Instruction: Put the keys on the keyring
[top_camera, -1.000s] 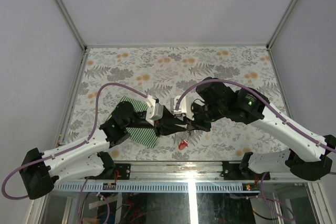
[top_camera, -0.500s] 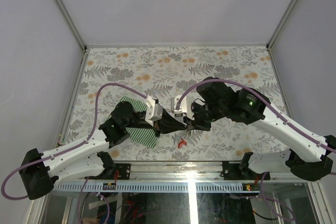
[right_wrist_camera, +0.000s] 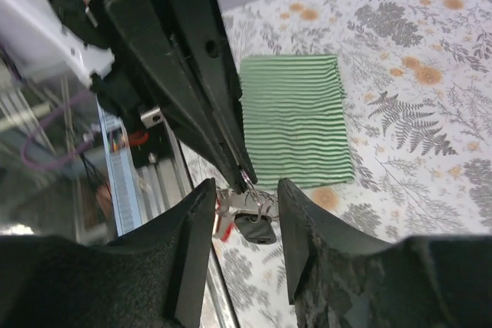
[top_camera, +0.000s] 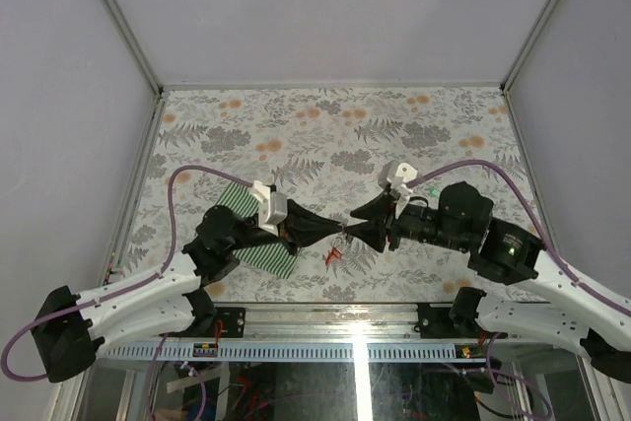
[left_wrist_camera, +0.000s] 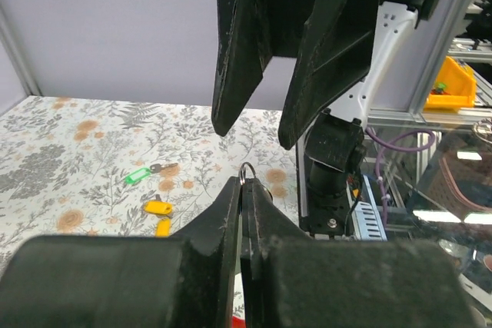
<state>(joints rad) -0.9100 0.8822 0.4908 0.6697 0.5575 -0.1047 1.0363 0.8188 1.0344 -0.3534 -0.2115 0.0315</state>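
My left gripper is shut on the keyring, a thin grey loop that sticks out above its tips. In the right wrist view a dark-headed key and the red tag hang from the keyring below the left gripper. My right gripper is open, its fingers on either side of the hanging key and not touching it. From above, both grippers meet tip to tip over the table's front, left gripper and right gripper, with the red tag dangling. A green key and yellow keys lie on the table.
A green striped cloth lies under the left arm, also in the right wrist view as the striped cloth. The table's near edge with its metal rail runs just below the grippers. A yellow bin sits beyond the table.
My left gripper has shut on the ring. My right gripper has opened and let go, and that arm has risen a little. The red tag shifted slightly left.
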